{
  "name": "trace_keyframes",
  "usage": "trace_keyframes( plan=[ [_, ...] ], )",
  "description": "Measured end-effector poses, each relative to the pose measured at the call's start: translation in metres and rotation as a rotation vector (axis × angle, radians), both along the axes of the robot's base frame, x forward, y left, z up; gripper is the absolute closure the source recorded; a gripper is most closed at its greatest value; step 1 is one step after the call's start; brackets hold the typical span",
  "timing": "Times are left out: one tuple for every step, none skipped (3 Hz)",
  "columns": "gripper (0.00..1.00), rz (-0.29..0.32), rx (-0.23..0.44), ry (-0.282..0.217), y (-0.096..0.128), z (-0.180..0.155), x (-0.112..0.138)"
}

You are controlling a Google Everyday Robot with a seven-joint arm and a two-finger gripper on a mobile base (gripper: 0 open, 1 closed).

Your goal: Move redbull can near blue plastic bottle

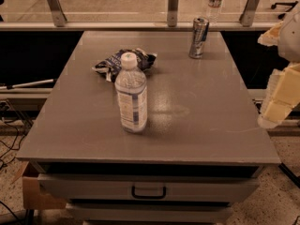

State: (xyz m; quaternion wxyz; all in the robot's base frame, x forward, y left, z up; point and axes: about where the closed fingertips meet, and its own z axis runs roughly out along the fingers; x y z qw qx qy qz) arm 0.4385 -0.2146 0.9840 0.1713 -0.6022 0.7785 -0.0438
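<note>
Redbull can [198, 37], blue plastic bottle [131, 97], bag [143, 58]: one each; claw [277, 86] at right, state unclear.

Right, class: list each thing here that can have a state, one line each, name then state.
Can: upright, at the far right of the table.
Bottle: upright, cap on, mid-table, apart from the can.
Snack bag: crumpled, lying behind the bottle.
Small bottle: upright, beyond the table.
Drawer: shut.
Gripper: beside the table's right edge, touching nothing.
</note>
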Motion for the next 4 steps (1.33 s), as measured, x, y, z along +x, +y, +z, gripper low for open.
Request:
trace_keyframes(
  plan=[
    [0.0, -0.002, 0.005, -0.006, 0.0, 0.001, 0.003],
    [0.0, -0.009, 0.046, -0.017, 0.002, -0.007, 0.03],
    [0.0, -0.066, 0.158, -0.055, 0.005, -0.039, 0.092],
    [0.0, -0.115, 0.218, -0.135, 0.007, -0.053, 0.135]
  ],
)
